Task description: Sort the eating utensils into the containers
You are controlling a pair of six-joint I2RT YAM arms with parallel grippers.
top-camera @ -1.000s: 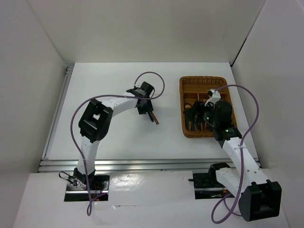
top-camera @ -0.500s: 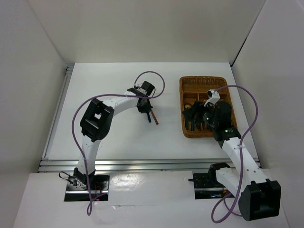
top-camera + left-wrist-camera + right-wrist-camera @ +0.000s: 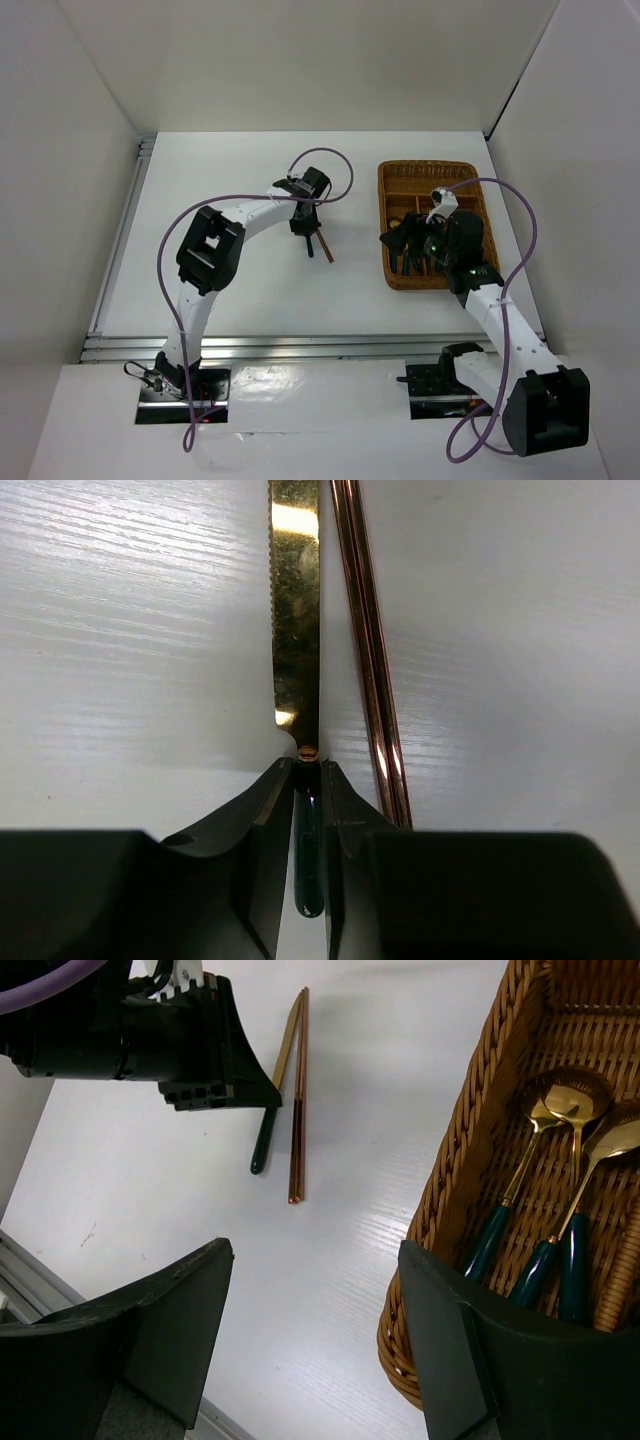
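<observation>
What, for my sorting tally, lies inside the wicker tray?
Three green-handled gold spoons lie in one compartment of the wicker tray; the right gripper covers much of the rest.

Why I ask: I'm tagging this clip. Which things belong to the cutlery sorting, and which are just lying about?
Job: knife, chopsticks, spoons, wicker tray.
Just there: purple cables, metal rail.

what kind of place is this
Most likely a robot lab test cell, not a kitchen: a white table boxed in by plain white walls, a left arm and right arm bolted at its edge trailing purple cables, and cutlery in a wicker tray.
</observation>
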